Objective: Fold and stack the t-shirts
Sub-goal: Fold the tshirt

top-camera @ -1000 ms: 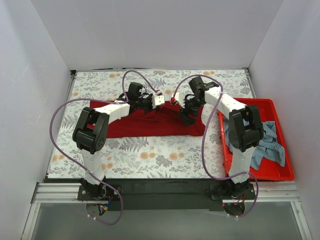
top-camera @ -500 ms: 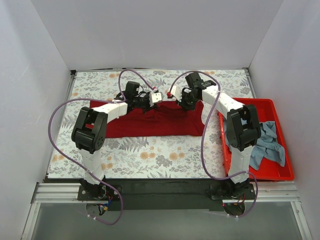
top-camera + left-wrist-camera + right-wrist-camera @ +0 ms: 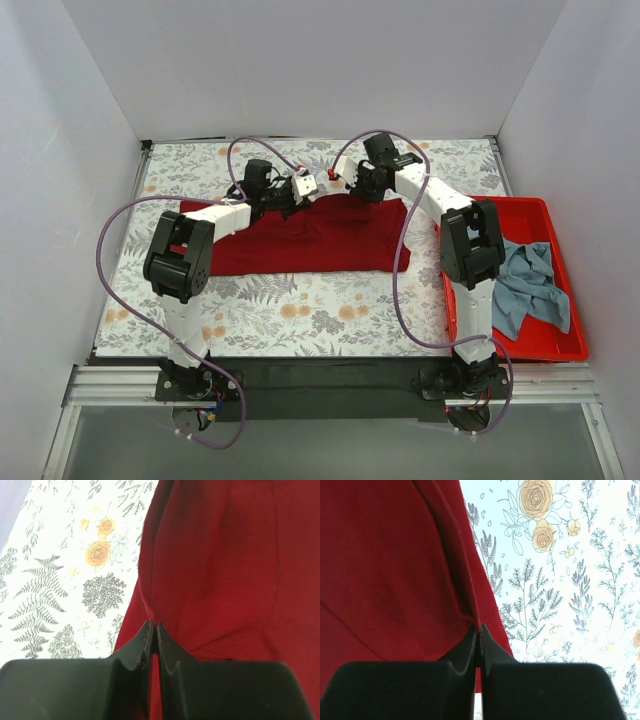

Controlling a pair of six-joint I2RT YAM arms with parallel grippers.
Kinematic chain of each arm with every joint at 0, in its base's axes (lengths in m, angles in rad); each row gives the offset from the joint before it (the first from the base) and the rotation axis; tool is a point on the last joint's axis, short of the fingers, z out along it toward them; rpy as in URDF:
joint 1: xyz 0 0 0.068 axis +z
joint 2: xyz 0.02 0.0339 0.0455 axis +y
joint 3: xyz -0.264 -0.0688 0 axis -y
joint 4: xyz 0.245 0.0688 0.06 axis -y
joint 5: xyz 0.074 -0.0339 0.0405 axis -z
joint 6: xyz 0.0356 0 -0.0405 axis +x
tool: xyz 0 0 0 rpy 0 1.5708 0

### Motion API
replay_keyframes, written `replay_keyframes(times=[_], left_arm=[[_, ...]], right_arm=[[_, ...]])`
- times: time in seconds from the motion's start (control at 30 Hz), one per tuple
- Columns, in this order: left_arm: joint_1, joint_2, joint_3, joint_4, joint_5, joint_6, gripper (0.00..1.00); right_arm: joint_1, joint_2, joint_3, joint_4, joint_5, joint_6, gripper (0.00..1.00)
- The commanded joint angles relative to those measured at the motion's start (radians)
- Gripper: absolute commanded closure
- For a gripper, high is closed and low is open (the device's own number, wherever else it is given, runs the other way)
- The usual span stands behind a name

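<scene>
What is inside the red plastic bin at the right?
A crumpled grey-blue t-shirt lies inside the red bin. Its left part is hidden by the right arm; what lies under the shirt cannot be seen.

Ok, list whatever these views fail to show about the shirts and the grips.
Top view: the arms cover where left jaws and right jaws pinch the dark red t-shirt.
Wrist views: frame edges cut off the shirt; layers pinched unreadable.
Top view: grey-blue t-shirt lies crumpled in the red bin, right arm covering part; its shape is unclear.

Floral table (image 3: 300, 312), dark red t-shirt (image 3: 330, 238), grey-blue t-shirt (image 3: 527, 290)
</scene>
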Motion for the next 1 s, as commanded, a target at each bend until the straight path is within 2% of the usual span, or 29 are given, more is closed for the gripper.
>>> replay_keyframes(times=[0.0,0.2,0.37,0.77,0.97], left_arm=[[0.015,0.007,0.013,0.039,-0.005,-0.028,0.97],[0.016,0.003,-0.002,0.024,0.021,-0.032,0.85],[0.024,-0.02,-0.025,0.021,0.027,-0.035,0.85],[0.082,-0.172,-0.138,0.017,0.017,-0.204,0.67],[0.133,-0.252,-0.194,-0.004,-0.006,-0.288,0.64]], right_arm=[[0.001,0.026,0.07,0.032,0.022,-0.002,0.99],[0.002,0.005,0.055,0.032,0.022,-0.019,0.99],[0.033,-0.049,-0.042,0.024,0.013,-0.048,0.99],[0.119,-0.18,-0.168,0.0,0.025,-0.023,0.99],[0.147,-0.23,-0.276,-0.019,0.013,-0.009,0.99]])
